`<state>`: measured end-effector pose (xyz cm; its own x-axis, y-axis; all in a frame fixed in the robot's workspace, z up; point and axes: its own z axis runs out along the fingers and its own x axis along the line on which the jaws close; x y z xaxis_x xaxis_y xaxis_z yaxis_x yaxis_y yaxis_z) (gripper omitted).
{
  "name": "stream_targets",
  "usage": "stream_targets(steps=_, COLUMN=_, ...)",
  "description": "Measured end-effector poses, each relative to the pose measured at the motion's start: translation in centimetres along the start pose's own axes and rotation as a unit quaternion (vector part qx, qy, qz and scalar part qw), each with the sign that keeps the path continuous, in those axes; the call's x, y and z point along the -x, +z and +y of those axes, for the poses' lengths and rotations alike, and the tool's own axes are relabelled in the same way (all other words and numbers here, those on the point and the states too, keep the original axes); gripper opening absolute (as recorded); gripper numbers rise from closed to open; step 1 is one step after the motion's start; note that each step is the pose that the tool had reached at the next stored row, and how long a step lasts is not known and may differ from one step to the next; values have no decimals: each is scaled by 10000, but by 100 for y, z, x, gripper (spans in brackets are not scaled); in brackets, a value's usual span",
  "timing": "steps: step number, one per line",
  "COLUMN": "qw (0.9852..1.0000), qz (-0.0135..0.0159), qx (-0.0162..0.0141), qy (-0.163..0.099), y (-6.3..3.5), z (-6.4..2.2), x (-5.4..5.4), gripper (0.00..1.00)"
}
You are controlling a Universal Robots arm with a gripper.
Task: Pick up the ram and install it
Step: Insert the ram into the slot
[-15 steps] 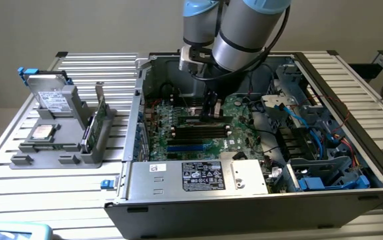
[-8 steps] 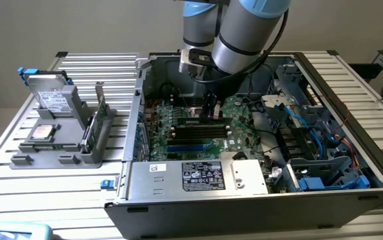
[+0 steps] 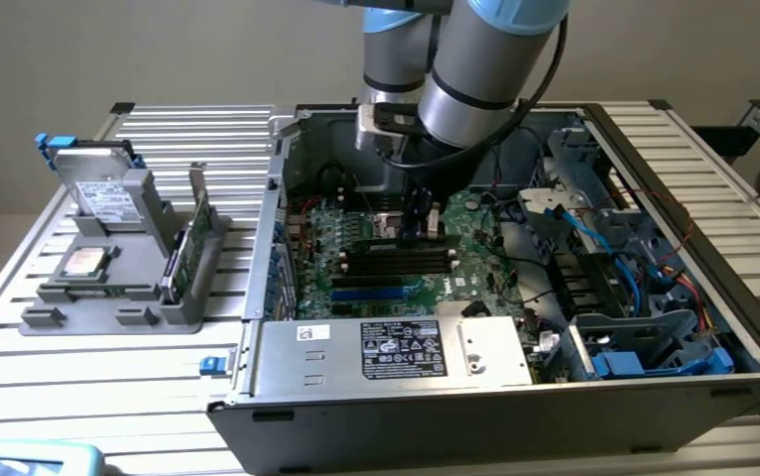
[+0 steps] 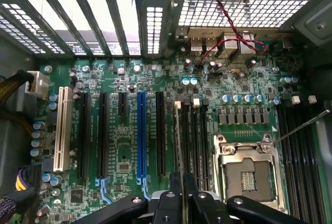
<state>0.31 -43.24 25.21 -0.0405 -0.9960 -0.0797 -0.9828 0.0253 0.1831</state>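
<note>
My gripper (image 3: 418,230) reaches down into the open computer case (image 3: 486,416), just above the motherboard (image 3: 353,288). In the wrist view, the black fingers (image 4: 168,203) are shut on the ram (image 4: 178,141). The ram shows edge-on as a thin pale strip running away from the gripper (image 4: 179,185). It lies along the first of the black memory slots (image 4: 197,141), beside the empty processor socket (image 4: 248,175). Whether the ram touches the slot, I cannot tell.
A grey holder (image 3: 115,288) on the slatted table at the exterior view's left carries a drive, a square chip and an upright green board (image 3: 185,253). The power supply (image 3: 394,347), drive cage (image 3: 645,337), blue cables (image 3: 605,233) and expansion slots (image 4: 140,130) crowd the case.
</note>
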Motion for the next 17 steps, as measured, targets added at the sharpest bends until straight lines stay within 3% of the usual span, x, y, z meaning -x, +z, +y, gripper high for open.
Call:
stream_targets(steps=4, qw=9999, qz=-19, qx=-161, qy=-13, y=14, z=31, x=19, gripper=15)
stream_targets(steps=6, qw=9998, qz=-21, qx=-203, qy=-17, y=35, z=67, x=24, gripper=15)
stream_targets(steps=10, qw=9998, qz=-20, qx=-207, qy=-14, y=58, z=98, x=31, gripper=15)
stream_targets(steps=12, qw=9998, qz=-23, qx=-195, qy=2, y=69, z=95, x=30, gripper=15)
stream_targets(steps=17, qw=9997, qz=-68, qx=-187, qy=153, y=91, z=92, x=28, gripper=15)
